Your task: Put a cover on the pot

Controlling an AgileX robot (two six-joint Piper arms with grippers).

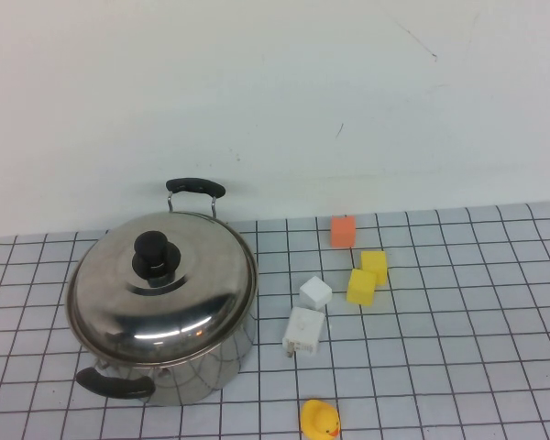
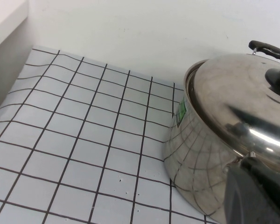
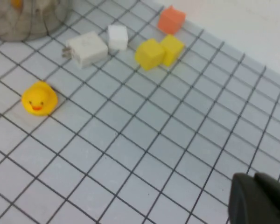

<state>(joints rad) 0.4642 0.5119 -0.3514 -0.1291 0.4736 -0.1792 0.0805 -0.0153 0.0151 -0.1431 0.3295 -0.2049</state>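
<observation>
The pot (image 1: 179, 362) is a large shiny steel stockpot with two black side handles, standing at the table's left. A domed steel lid (image 1: 160, 289) with a black knob (image 1: 152, 249) sits on it. Neither arm shows in the high view. In the left wrist view the pot (image 2: 200, 163) and lid (image 2: 238, 93) fill one side, and my left gripper (image 2: 242, 196) is a dark shape close beside the pot's wall. My right gripper (image 3: 252, 179) is shut and empty over bare table, well away from the pot (image 3: 23, 18).
To the right of the pot lie a white charger (image 1: 303, 331), a white block (image 1: 315, 292), two yellow blocks (image 1: 367, 278), an orange block (image 1: 343, 231) and a yellow rubber duck (image 1: 319, 421). A white wall stands behind the gridded table.
</observation>
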